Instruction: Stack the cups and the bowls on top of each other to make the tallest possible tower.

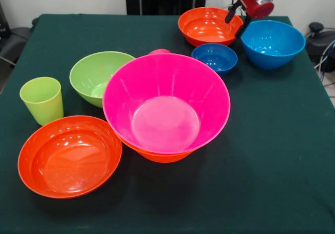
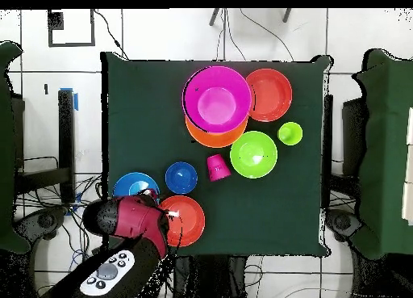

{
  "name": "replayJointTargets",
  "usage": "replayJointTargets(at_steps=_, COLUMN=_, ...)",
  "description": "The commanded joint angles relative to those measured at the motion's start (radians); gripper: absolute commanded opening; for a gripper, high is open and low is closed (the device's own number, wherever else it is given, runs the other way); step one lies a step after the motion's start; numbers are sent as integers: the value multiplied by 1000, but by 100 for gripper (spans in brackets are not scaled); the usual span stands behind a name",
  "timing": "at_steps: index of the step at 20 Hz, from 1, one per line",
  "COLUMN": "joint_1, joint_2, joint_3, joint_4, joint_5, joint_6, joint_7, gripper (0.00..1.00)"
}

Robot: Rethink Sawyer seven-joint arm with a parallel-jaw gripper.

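Pink bowl [image 1: 166,108]: glossy plastic, smooth, light glare on its floor. Orange bowl [image 1: 162,155] under it, only an edge showing: same shiny plastic. Red-orange bowls [image 1: 69,156] [image 1: 209,25]: glossy, streaked with reflections. Green bowl [image 1: 97,77], green cup [image 1: 42,100], blue bowls [image 1: 272,43] [image 1: 214,57]: smooth shiny plastic. Table [image 1: 272,155]: matt dark green cloth, no sheen. Gripper [image 1: 239,21]: glossy red casing, matt black fingers.

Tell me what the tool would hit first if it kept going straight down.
Probably the far red-orange bowl: the tool points down over its rim beside the light blue bowl. Depth is unclear, so it might land in the gap between them.
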Motion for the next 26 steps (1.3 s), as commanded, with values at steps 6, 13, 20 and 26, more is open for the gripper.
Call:
replayJointTargets(at_steps=6, joint_1=-70, joint_2=32, joint_3=93, joint_4=-54, joint_5=-42, joint_6=-33, joint_7=55, gripper=100)
replayJointTargets(at_steps=13, joint_1=-94, joint_2=5, joint_3=107, joint_4=-47, joint_5=-54, joint_6=-19, joint_7=31, gripper=100)
replayJointTargets(at_steps=20, joint_1=-101, joint_2=1, joint_3=133, joint_4=-35, joint_5=32, joint_6=19, joint_7=141, gripper=100)
replayJointTargets(at_steps=26, joint_1=-316, joint_2=-109, joint_3=421, joint_4=139, joint_5=78, joint_6=-186, joint_7=36, gripper=100)
